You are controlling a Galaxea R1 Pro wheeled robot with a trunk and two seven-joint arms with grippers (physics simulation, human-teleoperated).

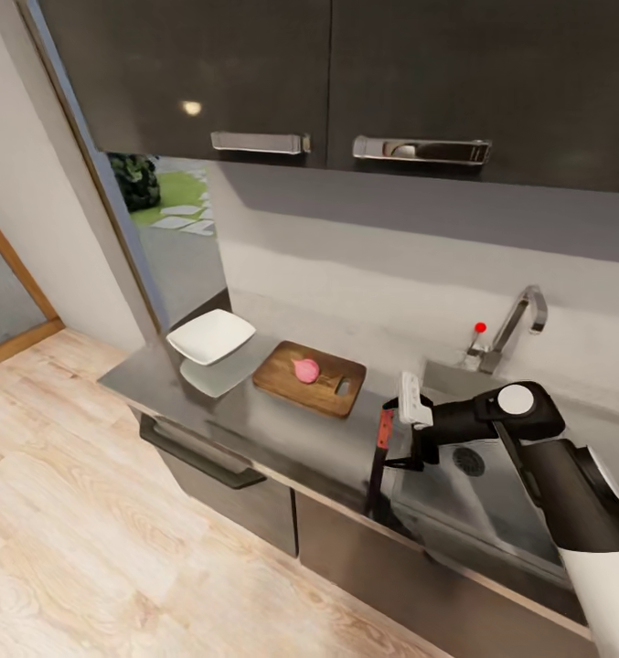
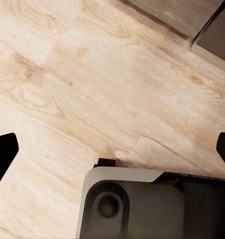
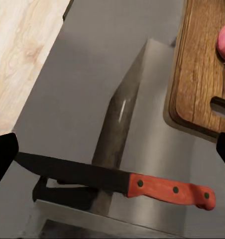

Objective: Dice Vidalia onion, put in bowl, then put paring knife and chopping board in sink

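The right hand (image 1: 393, 439) is hovering by the paring knife (image 3: 117, 180), probably spread open, so it's needing a square grip on the red handle before heading to the Vidalia onion (image 1: 305, 369) sitting on the chopping board (image 1: 332, 388).

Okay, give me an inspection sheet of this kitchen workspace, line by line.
Surface: the countertop is dark and glossy.
Job's things: the Vidalia onion sits whole on the chopping board; the bowl stands empty beside the board; the paring knife lies by the sink, near the countertop's front edge.
Clutter: nothing seen.
End effectors: the right end effector hangs above the knife, fingers apart, holding nothing; the left end effector's fingertips frame wooden floor, apart.
Cables: nothing seen.
Surroundings: dark wall cabinets, chrome tap, window.
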